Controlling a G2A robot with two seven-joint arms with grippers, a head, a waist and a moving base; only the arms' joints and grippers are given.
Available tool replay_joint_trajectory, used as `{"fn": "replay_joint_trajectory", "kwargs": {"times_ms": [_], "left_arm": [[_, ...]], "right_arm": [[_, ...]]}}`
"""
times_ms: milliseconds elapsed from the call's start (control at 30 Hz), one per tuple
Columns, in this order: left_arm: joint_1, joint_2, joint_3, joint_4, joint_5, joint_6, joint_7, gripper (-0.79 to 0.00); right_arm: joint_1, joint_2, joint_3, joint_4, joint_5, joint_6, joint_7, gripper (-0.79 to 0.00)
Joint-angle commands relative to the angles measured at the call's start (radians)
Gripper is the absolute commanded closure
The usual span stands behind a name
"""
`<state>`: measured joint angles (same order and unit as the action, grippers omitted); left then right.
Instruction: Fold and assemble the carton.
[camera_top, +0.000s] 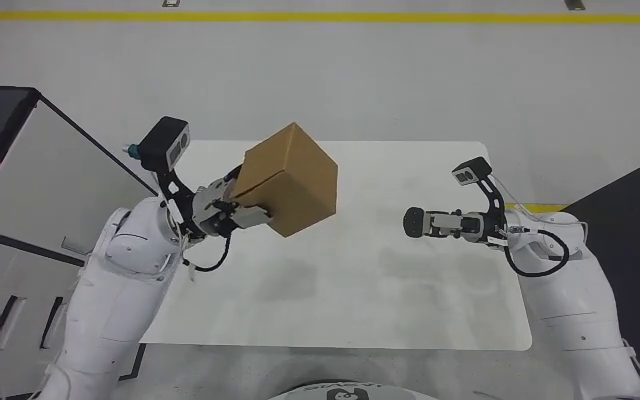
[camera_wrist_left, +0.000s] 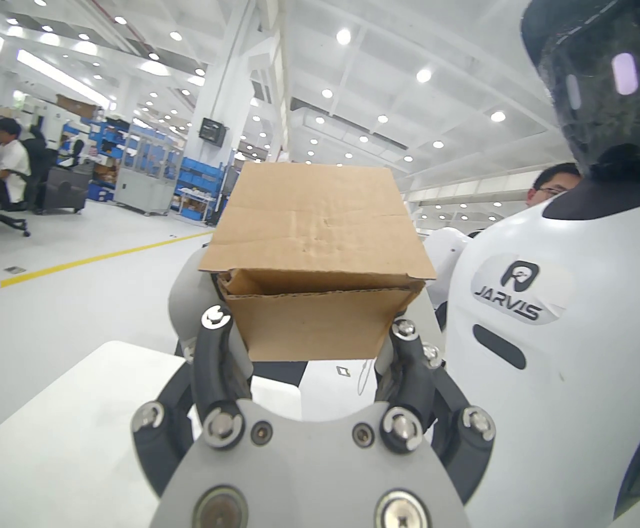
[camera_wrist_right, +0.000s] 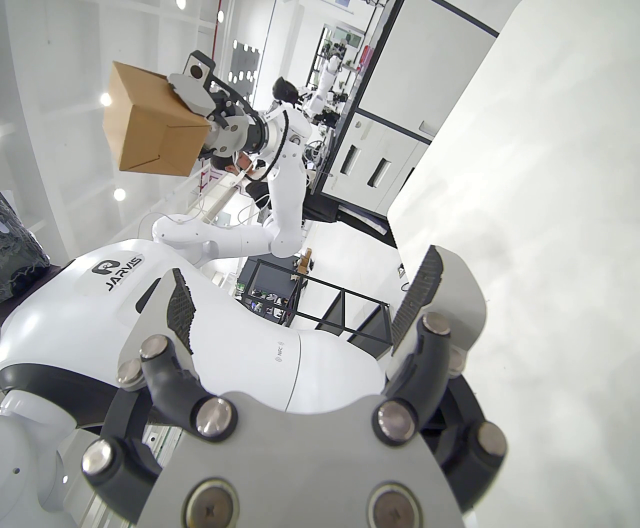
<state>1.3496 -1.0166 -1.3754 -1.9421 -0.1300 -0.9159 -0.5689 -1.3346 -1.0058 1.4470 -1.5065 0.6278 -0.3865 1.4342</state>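
A brown cardboard carton (camera_top: 288, 178), folded into a box shape, hangs tilted in the air above the left part of the white table (camera_top: 400, 300). My left gripper (camera_top: 243, 208) is shut on the carton's near side. In the left wrist view the carton (camera_wrist_left: 315, 235) sits between the two fingers, one flap standing slightly ajar below its top panel. My right gripper (camera_top: 413, 221) is over the table's right half, well apart from the carton, open and holding nothing. In the right wrist view its ridged pads (camera_wrist_right: 421, 295) stand wide apart, and the carton (camera_wrist_right: 150, 130) shows far off on the other arm.
The white table's far edge (camera_top: 340, 143) and near edge (camera_top: 340, 346) bound the work surface. A dark-framed cabinet (camera_top: 40, 170) stands left of the table. Bare tabletop lies between the two arms and toward the front.
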Motion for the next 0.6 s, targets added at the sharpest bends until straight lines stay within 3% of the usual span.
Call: {"fn": "replay_joint_trajectory", "kwargs": {"times_ms": [0,167,433,567], "left_arm": [[0.000,0.000,0.000,-0.001,0.004,-0.002,0.001,0.000],[0.000,0.000,-0.002,-0.004,0.015,0.012,0.002,0.000],[0.007,0.001,-0.019,-0.073,0.135,0.313,0.001,0.000],[0.015,0.004,-0.039,-0.114,0.178,0.409,-0.010,0.000]], "right_arm": [[0.000,0.000,0.000,0.000,0.000,0.000,0.000,-0.785],[0.000,0.000,0.000,0.000,0.000,0.000,0.000,-0.785],[0.000,0.000,0.000,0.000,0.000,0.000,0.000,-0.785],[0.000,0.000,0.000,0.000,0.000,0.000,0.000,-0.785]]}}
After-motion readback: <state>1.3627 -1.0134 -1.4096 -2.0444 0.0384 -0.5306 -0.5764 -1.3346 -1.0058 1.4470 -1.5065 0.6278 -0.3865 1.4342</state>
